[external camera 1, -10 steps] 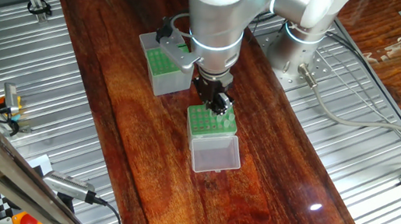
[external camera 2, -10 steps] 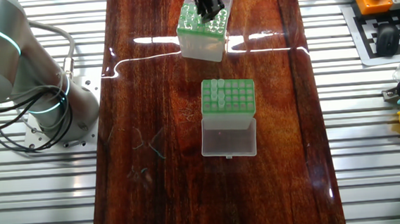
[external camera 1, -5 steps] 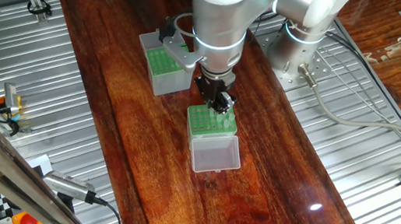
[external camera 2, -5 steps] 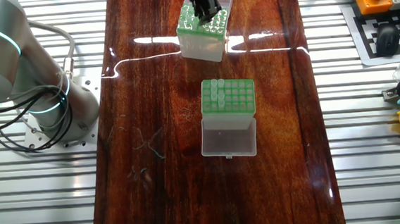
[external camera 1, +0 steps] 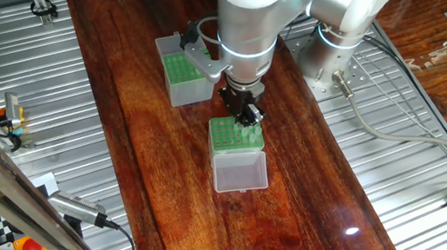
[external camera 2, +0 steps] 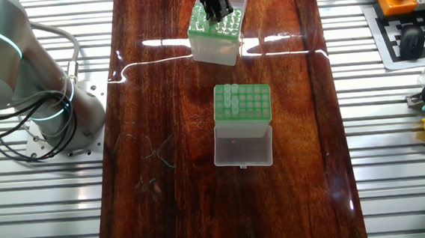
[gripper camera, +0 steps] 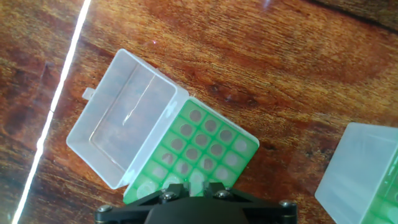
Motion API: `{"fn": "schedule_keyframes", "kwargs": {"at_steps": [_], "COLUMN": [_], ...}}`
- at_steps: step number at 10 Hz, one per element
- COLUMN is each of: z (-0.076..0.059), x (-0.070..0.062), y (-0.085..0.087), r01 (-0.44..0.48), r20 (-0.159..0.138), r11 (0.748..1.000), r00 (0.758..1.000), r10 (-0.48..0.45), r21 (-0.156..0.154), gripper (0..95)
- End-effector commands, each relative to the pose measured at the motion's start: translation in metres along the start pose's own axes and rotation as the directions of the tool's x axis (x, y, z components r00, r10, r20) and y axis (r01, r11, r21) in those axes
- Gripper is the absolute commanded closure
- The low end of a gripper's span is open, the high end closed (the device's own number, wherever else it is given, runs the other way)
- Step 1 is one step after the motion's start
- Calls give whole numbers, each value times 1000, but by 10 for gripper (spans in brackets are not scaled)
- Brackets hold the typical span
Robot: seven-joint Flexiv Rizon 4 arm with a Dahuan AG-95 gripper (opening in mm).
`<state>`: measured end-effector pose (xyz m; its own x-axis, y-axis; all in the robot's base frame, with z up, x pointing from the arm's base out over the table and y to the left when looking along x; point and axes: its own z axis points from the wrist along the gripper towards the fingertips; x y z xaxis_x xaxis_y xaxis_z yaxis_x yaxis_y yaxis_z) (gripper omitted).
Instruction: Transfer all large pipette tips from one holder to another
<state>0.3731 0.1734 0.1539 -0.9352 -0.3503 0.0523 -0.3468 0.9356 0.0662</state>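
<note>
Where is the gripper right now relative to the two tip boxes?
In one fixed view the gripper hangs just above the far edge of the clear-sided box, with the grey-sided box beyond it to the upper left; the hand view looks straight down onto the clear-sided box.

The arm barely moved over the past second, keeping the gripper (external camera 1: pixel 247 115) at about the same height above the clear-sided holder (external camera 1: pixel 235 137). In the one fixed view its white wrist housing (external camera 1: pixel 247 10) shifted a touch right and up. In the other fixed view the gripper (external camera 2: pixel 215 2) stayed near the top edge, still covering part of a holder's green grid (external camera 2: pixel 216 25).
</note>
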Motion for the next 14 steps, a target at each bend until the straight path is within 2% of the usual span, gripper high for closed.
{"fn": "schedule_keyframes", "kwargs": {"at_steps": [1, 3, 6, 10, 11, 12, 14], "z": [0, -6, -28, -85, -110, -118, -145], "x": [-1, -2, -3, -4, -3, -2, 3], "y": [0, -1, -1, -5, -4, -3, -7], "r01": [-1, 3, 3, 33, 34, 36, 39], "r20": [2, 3, 7, 11, 10, 10, 15], "r11": [1000, 1000, 1000, 999, 999, 999, 999], "r00": [1000, 1000, 1000, 999, 999, 999, 999], "r10": [1, -3, -3, -33, -34, -36, -39], "r21": [0, 0, 1, -9, -6, -6, -9], "gripper": [950, 950, 950, 950, 950, 950, 950]}}
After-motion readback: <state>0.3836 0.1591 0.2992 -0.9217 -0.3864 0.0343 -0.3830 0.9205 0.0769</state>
